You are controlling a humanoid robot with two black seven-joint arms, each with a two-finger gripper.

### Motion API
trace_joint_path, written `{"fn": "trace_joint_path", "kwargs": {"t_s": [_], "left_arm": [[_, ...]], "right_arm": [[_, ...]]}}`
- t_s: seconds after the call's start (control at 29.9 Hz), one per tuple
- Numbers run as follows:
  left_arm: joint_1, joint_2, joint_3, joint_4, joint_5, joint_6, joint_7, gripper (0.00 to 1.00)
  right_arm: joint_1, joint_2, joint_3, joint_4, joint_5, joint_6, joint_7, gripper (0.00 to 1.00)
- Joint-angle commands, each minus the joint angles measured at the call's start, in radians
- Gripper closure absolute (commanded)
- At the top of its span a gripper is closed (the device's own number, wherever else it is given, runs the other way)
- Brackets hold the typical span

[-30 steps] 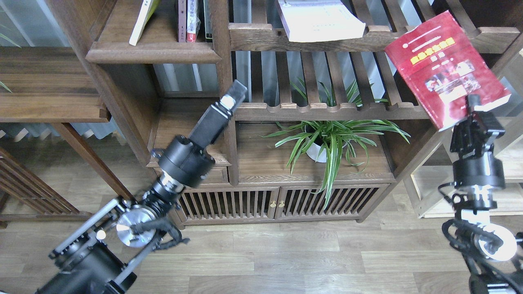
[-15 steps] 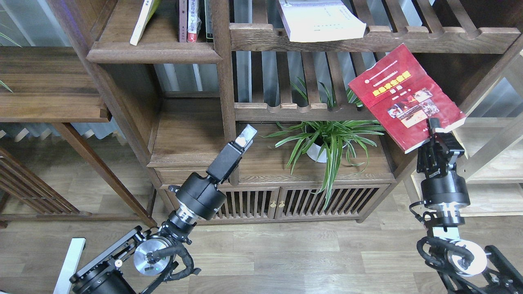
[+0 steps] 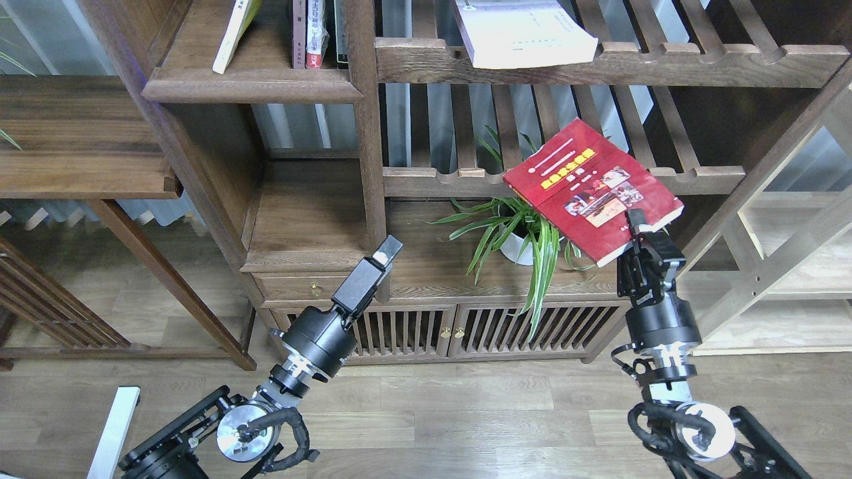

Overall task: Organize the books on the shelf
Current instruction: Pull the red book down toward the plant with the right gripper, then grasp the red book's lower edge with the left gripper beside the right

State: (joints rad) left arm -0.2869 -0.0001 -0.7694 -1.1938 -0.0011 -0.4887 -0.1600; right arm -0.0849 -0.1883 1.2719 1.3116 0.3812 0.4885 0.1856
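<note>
Three task books are counted: the yellow-green book (image 3: 234, 32) and white book (image 3: 526, 33) are cut off at 12 o'clock, the red book (image 3: 591, 197) is gripped by the right fingers (image 3: 640, 225) over a plant (image 3: 526, 233); whether the left fingers (image 3: 387, 251) are open cannot be told.

Bright, even daylight; sharp focus, perhaps slight edge distortion.

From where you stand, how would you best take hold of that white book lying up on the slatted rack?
Grip the white book by its front edge, which overhangs the slatted rack rail. Come from the front and below, jaws horizontal: it lies flat, so only that jutting edge looks free to pinch.
</note>
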Motion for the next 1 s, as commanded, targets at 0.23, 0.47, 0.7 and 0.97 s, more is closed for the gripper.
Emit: {"fn": "trace_joint_path", "kwargs": {"t_s": [0.23,0.47,0.7,0.97], "left_arm": [[0.0,0.0,0.028,0.031,-0.108,0.0,0.007,0.02],[0.0,0.0,0.062,0.03,-0.149,0.0,0.01,0.02],[0.003,0.0,0.056,0.033,-0.204,0.0,0.034,0.02],[0.006,0.0,0.058,0.033,-0.293,0.0,0.036,0.02]], "right_arm": [[-0.001,0.065,-0.106,0.0,-0.047,0.0,0.0,1.0],[-0.003,0.096,-0.16,0.0,-0.082,0.0,0.0,0.99],[-0.007,0.159,-0.232,-0.002,-0.11,0.0,0.0,0.99],[-0.036,0.179,-0.259,-0.008,-0.133,0.0,0.0,0.98]]}}
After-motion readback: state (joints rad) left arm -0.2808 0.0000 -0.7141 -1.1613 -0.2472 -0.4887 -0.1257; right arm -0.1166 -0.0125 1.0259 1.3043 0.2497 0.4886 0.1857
